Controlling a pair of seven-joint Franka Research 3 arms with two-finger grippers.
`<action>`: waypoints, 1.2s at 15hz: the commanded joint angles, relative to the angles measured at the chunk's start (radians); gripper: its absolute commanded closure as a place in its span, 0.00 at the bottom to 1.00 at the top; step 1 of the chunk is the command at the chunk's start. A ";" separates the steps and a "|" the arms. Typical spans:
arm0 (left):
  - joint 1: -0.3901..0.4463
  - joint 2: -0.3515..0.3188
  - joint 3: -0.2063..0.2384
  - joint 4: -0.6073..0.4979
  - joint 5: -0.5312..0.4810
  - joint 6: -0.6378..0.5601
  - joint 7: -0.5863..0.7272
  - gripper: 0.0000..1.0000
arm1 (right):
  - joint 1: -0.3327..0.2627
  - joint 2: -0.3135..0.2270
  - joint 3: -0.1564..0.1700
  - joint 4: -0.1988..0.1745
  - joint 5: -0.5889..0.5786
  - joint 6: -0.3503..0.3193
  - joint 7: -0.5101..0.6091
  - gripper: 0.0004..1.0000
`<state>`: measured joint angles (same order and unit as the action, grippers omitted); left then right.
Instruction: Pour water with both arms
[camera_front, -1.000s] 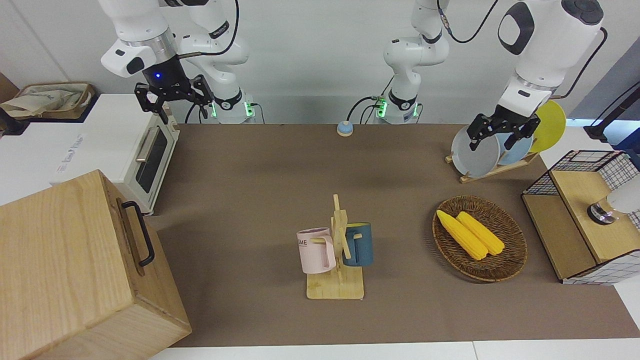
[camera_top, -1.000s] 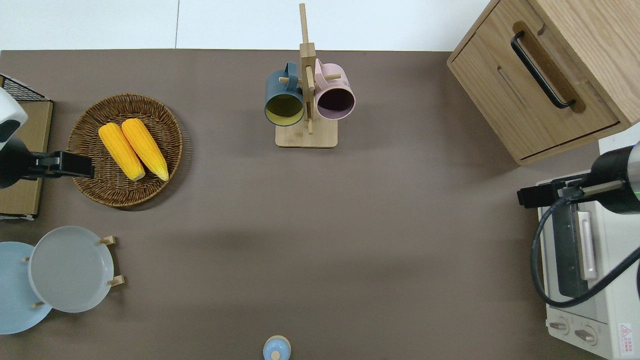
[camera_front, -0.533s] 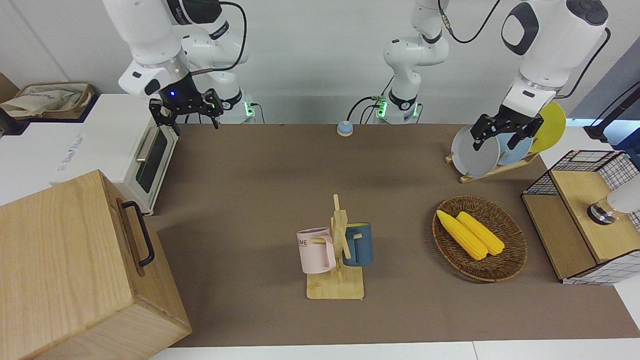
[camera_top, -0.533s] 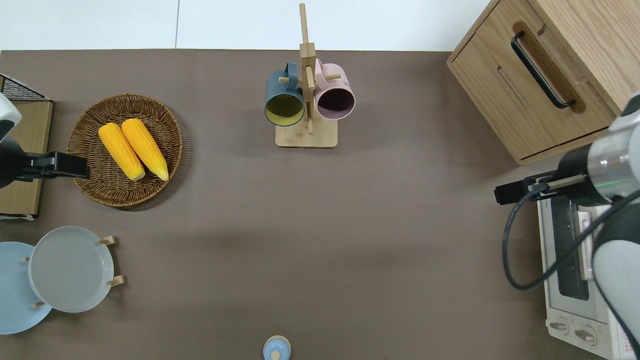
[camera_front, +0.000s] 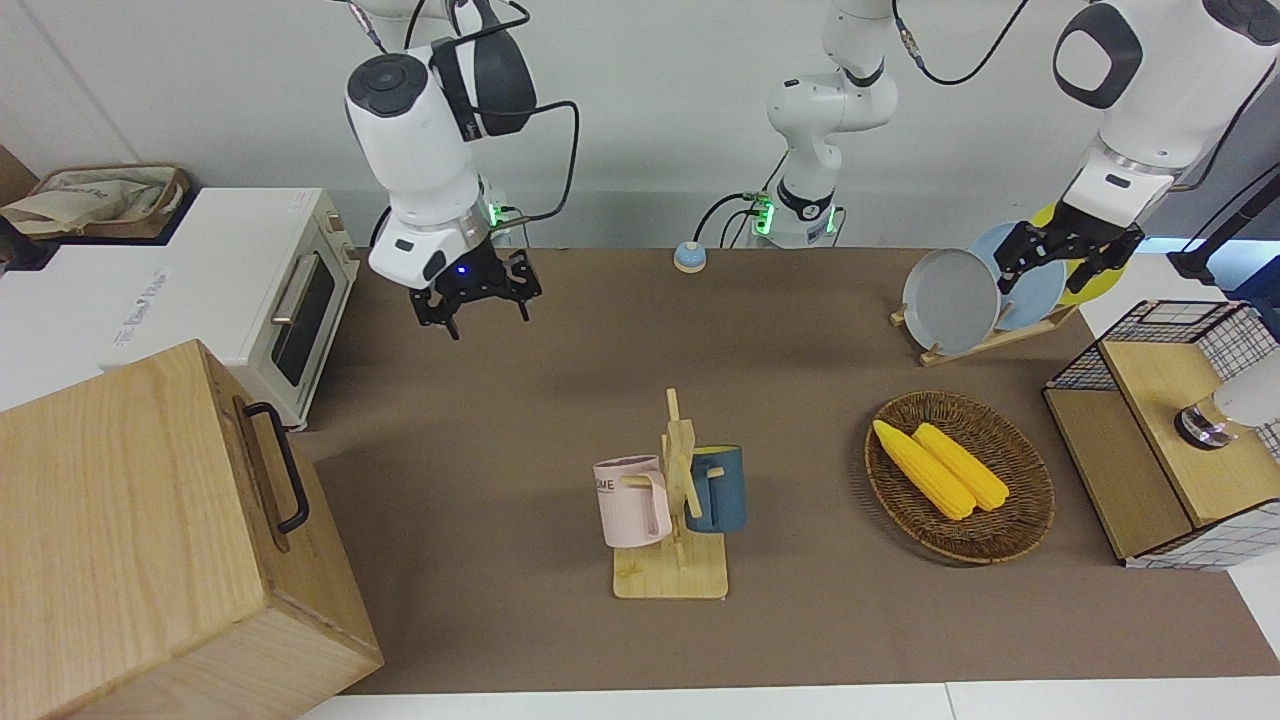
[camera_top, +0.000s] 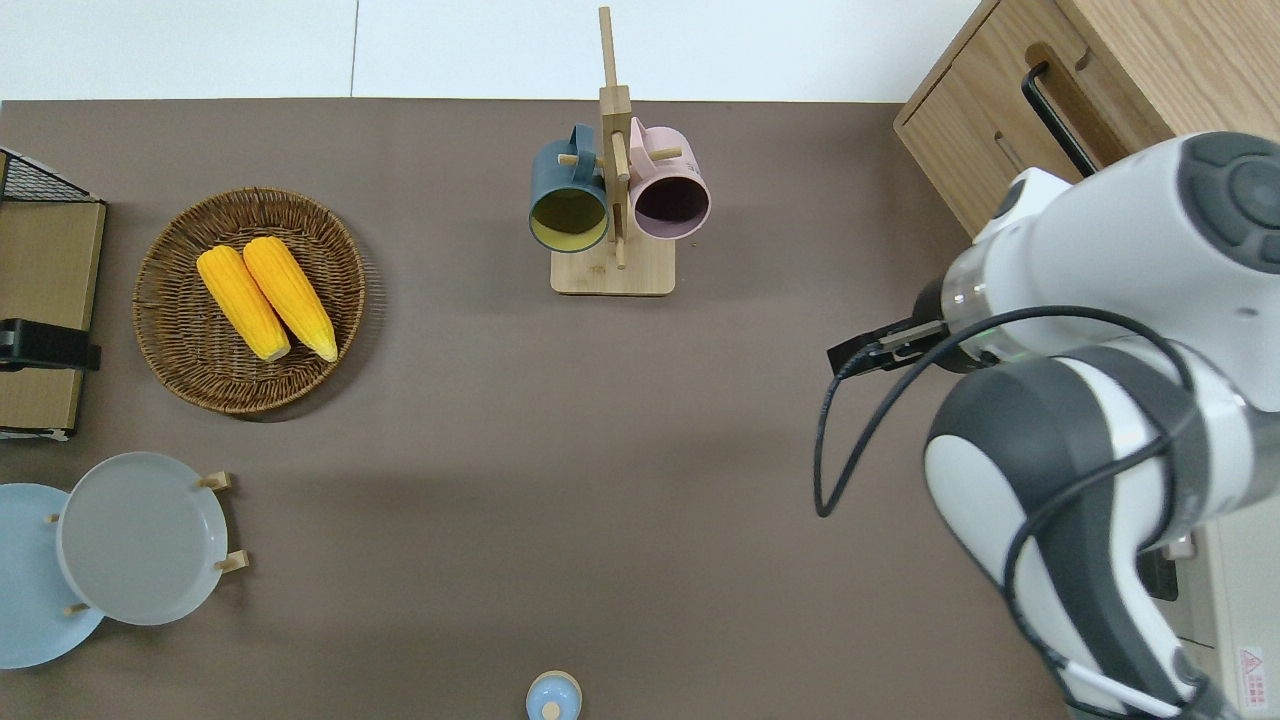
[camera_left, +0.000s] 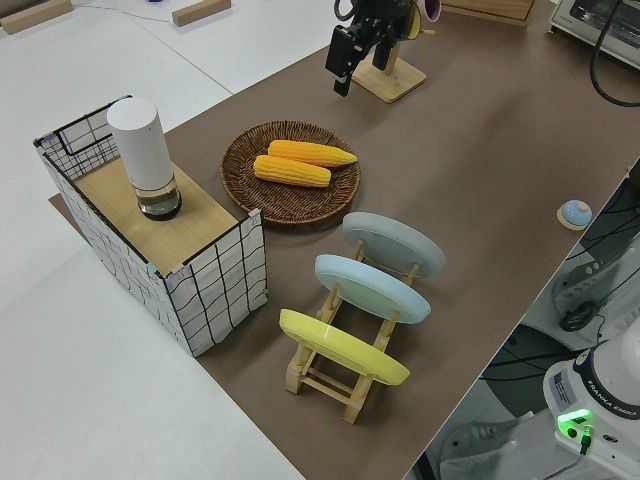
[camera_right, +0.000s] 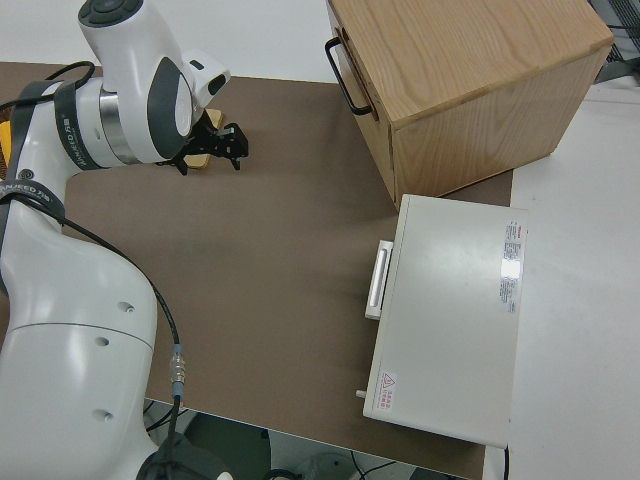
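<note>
A pink mug and a dark blue mug hang on a wooden rack near the table edge farthest from the robots. A white cylinder on a glass base stands on the wire crate's wooden top. My right gripper hangs open and empty over bare brown mat, between the toaster oven and the rack, also seen from above as right gripper. My left gripper is open and empty high up near the plate rack, at the left arm's end. No water shows.
A wooden cabinet and a white toaster oven stand at the right arm's end. A wicker basket holds two corn cobs. Near it are a plate rack and the wire crate. A small blue knob sits by the arm bases.
My right arm has swung from above the toaster oven out over the mat toward the table's middle. My left gripper has drawn away from the basket toward the crate.
</note>
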<state>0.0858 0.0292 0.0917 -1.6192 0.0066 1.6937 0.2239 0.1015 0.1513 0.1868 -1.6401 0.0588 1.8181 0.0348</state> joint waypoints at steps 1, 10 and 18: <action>0.000 0.000 0.078 0.010 0.018 0.006 0.110 0.00 | 0.046 0.051 -0.003 -0.004 0.006 0.105 0.045 0.01; 0.023 0.078 0.261 0.093 -0.101 0.020 0.340 0.00 | 0.104 0.191 -0.003 0.005 -0.144 0.418 0.039 0.01; 0.141 0.115 0.260 0.119 -0.140 0.087 0.462 0.00 | 0.125 0.300 -0.001 0.081 -0.270 0.599 0.033 0.03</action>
<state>0.2037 0.1211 0.3514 -1.5306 -0.1112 1.7577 0.6548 0.2245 0.4148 0.1866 -1.6168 -0.1807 2.4006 0.0674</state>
